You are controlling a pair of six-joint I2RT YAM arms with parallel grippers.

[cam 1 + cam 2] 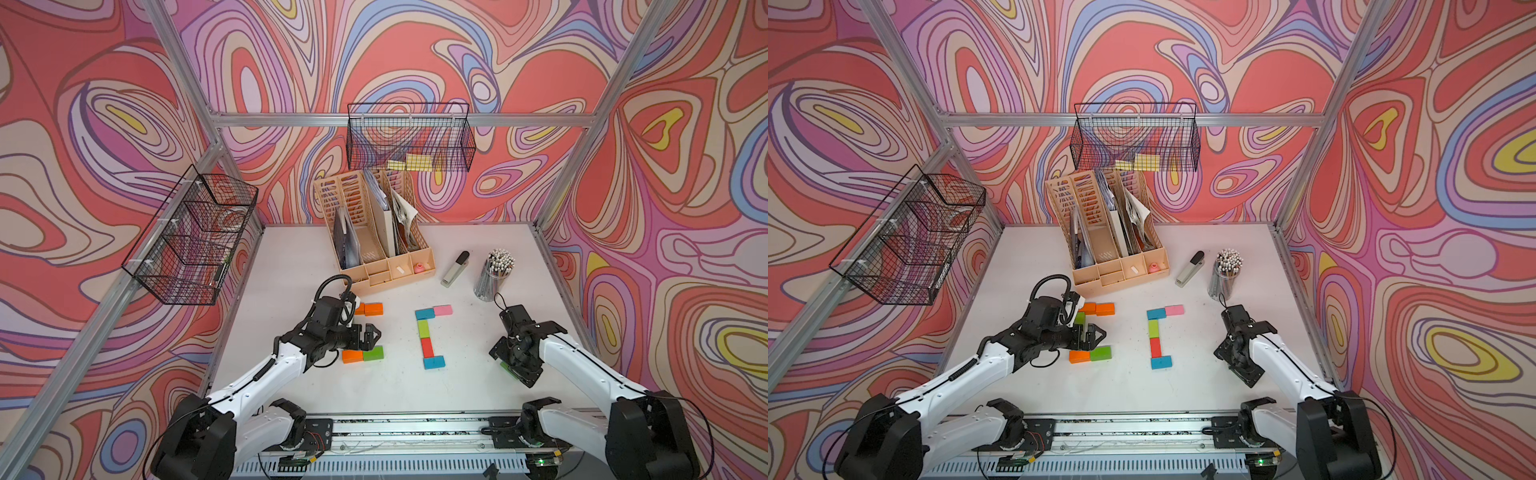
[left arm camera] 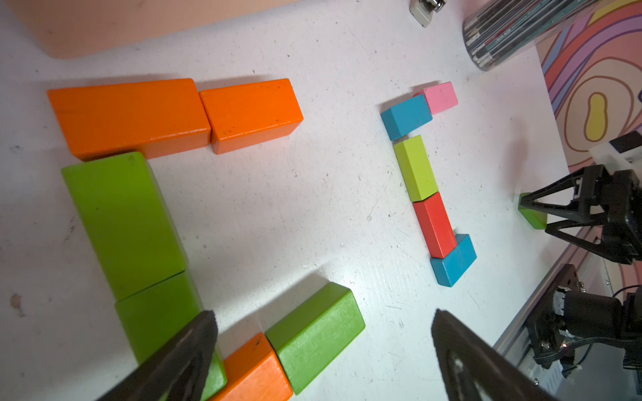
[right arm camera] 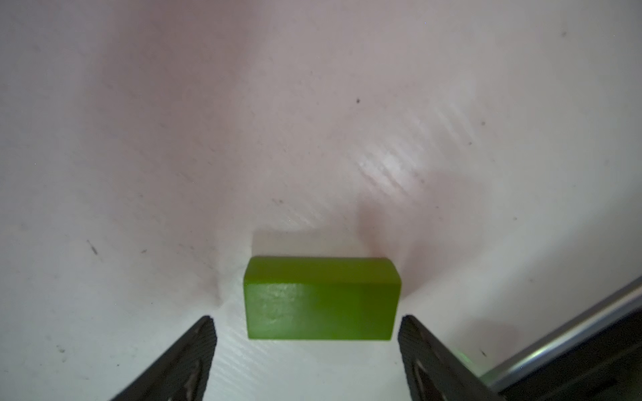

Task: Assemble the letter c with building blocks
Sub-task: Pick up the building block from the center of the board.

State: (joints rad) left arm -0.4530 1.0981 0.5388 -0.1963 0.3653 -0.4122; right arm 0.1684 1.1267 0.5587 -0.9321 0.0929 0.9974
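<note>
Overhead, twelve building blocks can be counted on the white table: five green, three orange, two blue, one pink, one red. Six form a squared C at the left, with two orange across the far side, two green down the spine, and one orange and one green along the near side. Five more make a slimmer C at centre, blue and pink on top, lime green and red as the spine, blue at the foot. The twelfth, a lone green block, lies near the table's right front edge between the fingers of the right gripper, which stand apart with table showing on either side. The left gripper hangs spread wide over the left C, holding nothing. Behind stand one peach file organiser, one stapler and one cup of pencils. Two black wire baskets hang from an aluminium frame against swirling red, pink and lilac walls.
</note>
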